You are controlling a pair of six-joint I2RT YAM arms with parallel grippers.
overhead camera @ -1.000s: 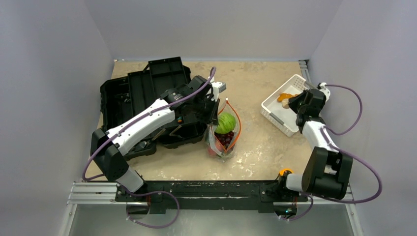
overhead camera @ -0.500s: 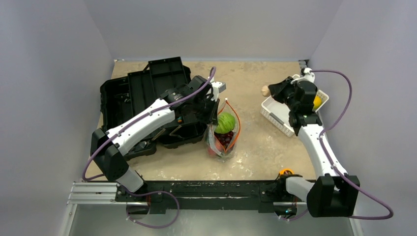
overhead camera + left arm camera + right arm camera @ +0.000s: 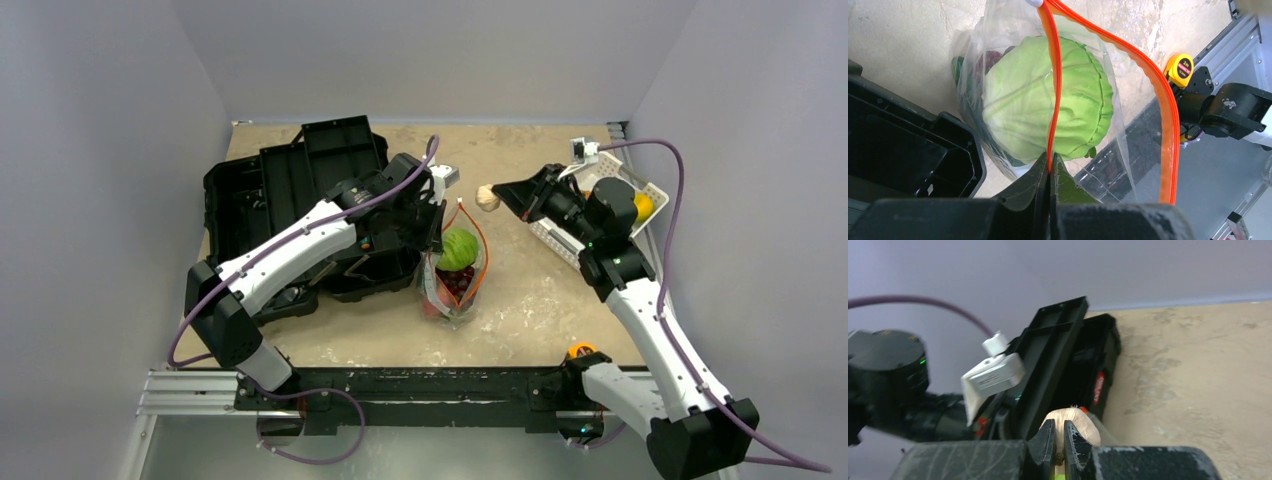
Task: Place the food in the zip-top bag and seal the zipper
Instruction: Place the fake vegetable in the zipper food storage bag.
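Note:
The zip-top bag (image 3: pixel 446 297) stands mid-table with its mouth open, holding the pale green cabbage (image 3: pixel 460 249) over purple grapes (image 3: pixel 458 283). My left gripper (image 3: pixel 437 236) is shut on the left side of the orange-red zipper (image 3: pixel 484 247) and holds it up. In the left wrist view the jaws (image 3: pixel 1049 167) pinch the zipper (image 3: pixel 1054 75) in front of the cabbage (image 3: pixel 1018 100). My right gripper (image 3: pixel 499 196) is shut on a pale beige garlic bulb, in the air to the upper right of the bag. The garlic bulb also shows in the right wrist view (image 3: pixel 1077 419), between the jaws (image 3: pixel 1058 433).
An open black toolbox (image 3: pixel 290 190) lies left of the bag, under my left arm. A white slotted basket (image 3: pixel 548 226) with a yellow fruit (image 3: pixel 645 207) stands at the right. A yellow tape measure (image 3: pixel 581 350) sits by the right arm's base.
My right arm has lifted the garlic bulb out of the white basket and carried it left towards the bag. The left arm and bag have not moved.

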